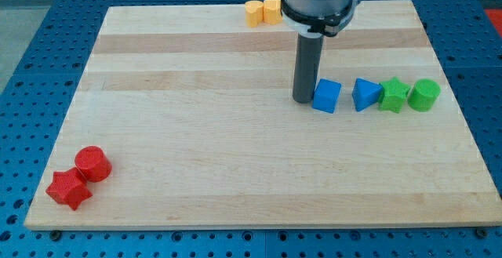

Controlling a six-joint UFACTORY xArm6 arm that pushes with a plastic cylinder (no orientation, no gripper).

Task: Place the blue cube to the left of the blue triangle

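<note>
The blue cube [327,96] sits on the wooden board right of centre. The blue triangle [365,95] lies just to its right, with a small gap between them. My tip [303,99] is at the cube's left side, touching or almost touching it. The rod rises straight up from there to the arm at the view's top.
A green star [394,96] touches the blue triangle's right side, and a green cylinder [424,94] stands right of the star. Two yellow blocks [263,12] sit at the board's top edge. A red cylinder [93,164] and a red star [68,188] lie at the bottom left.
</note>
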